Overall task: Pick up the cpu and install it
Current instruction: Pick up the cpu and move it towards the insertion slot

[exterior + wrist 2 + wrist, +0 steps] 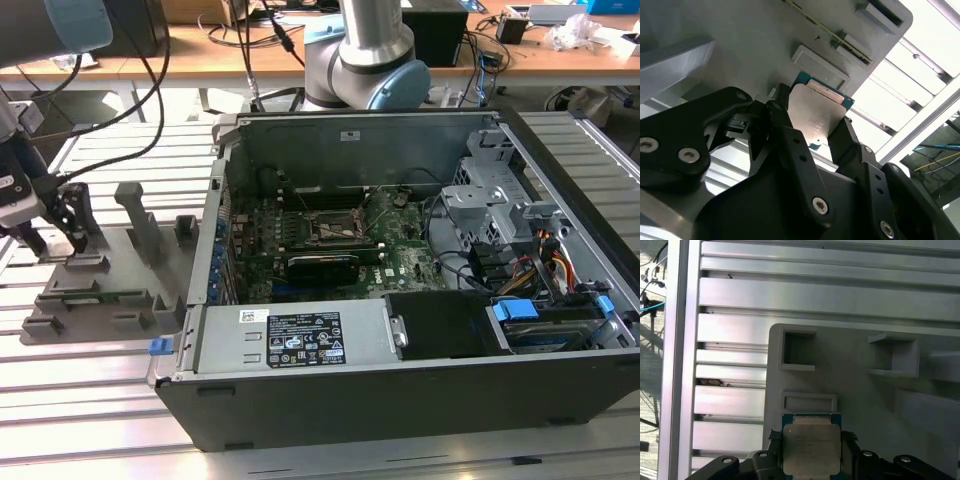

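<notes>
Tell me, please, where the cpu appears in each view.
Exterior view: cannot make it out; the gripper is at the grey fixture, the exterior view's left.
Second wrist view: the cpu, gripped between the fingers.
First wrist view: the cpu, before the grey fixture.
Shared landmark: the grey fixture.

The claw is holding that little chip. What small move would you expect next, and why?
Probably a short, straight lift. The gripper is closed on the cpu low over the grey fixture, whose upright posts stand close by. The socket sits well away, inside the computer case.
</notes>
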Controlling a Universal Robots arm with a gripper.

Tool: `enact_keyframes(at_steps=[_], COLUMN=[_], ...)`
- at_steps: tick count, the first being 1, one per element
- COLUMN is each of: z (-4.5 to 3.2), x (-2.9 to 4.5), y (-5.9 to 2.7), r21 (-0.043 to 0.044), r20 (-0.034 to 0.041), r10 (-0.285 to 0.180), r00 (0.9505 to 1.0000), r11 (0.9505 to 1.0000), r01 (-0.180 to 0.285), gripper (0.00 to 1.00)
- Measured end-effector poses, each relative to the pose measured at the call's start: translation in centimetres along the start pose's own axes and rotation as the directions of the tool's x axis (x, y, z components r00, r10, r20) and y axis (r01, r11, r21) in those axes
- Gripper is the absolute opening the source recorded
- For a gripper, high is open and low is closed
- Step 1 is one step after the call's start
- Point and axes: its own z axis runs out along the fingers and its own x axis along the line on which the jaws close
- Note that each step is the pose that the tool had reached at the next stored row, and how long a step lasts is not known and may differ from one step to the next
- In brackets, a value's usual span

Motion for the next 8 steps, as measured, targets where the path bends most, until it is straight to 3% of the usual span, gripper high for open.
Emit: enact_keyframes(at_steps=[8], z=[-1.78], x=[-0.03], y=[-0.02], r21=[-0.0001], r20=[0.0001], r10=[0.0], r00=[1.0], r11=[1.0], r01=[0.0], gripper=[0.55])
